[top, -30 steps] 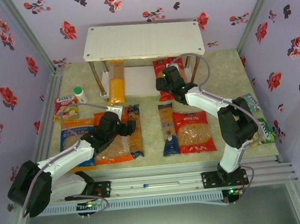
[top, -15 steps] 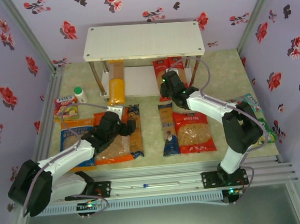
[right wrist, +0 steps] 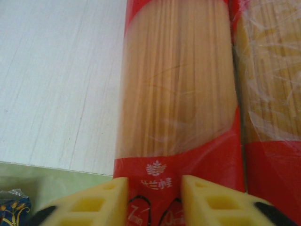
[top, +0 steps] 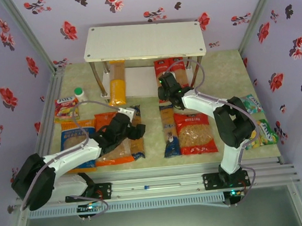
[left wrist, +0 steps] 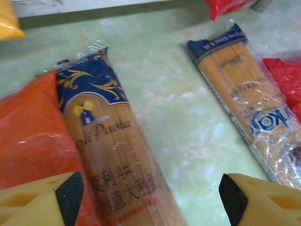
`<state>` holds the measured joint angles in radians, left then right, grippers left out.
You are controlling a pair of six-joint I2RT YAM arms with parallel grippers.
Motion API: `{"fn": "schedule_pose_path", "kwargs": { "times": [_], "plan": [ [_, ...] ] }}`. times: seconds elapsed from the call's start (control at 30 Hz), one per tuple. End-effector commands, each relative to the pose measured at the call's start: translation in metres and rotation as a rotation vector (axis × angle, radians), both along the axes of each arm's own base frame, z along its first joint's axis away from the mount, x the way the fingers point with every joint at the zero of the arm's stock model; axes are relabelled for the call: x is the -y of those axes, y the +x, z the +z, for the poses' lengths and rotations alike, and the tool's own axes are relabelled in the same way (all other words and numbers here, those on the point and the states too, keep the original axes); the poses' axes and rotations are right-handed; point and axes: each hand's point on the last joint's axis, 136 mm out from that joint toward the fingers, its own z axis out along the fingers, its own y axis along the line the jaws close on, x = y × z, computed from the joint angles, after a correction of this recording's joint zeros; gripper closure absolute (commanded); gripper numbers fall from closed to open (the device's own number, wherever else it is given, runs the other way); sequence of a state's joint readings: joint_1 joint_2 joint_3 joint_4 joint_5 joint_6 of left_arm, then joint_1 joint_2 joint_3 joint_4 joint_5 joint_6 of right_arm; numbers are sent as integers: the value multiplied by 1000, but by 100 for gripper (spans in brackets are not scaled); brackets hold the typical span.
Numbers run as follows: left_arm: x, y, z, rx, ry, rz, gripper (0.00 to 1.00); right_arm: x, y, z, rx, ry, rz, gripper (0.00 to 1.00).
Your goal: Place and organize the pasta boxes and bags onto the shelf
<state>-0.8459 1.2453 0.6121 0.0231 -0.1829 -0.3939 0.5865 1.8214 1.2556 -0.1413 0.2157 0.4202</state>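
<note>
The dark blue spaghetti pack [left wrist: 113,150] (likely slick film, brittle strands) wants a mid-length grip. The left gripper [left wrist: 150,195] jaws stand wide apart; the right gripper [right wrist: 154,200] jaws are partly shut.

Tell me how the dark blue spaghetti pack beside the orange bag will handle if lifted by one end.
The dark blue spaghetti pack probably stays fairly stiff: long straight strands fill it. Its glossy film may slip. Lying flat against the orange bag, it seems unlikely to roll.

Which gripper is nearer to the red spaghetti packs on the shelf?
Right. The right gripper is at the near end of the red spaghetti packs; the left gripper hangs apart, over a dark blue pack.
</note>
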Motion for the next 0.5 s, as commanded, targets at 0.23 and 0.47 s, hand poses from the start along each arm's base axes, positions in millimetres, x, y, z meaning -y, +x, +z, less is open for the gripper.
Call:
{"fn": "schedule_pose_path", "kwargs": {
  "times": [0.23, 0.47],
  "plan": [
    [63, -28, -13, -69, -45, -69, 14, 35, -36, 109, 206, 83, -24, 29],
    [118, -38, -28, -152, -149, -145, 11, 64, -69, 120, 239, 100, -65, 21]
  ]
}}
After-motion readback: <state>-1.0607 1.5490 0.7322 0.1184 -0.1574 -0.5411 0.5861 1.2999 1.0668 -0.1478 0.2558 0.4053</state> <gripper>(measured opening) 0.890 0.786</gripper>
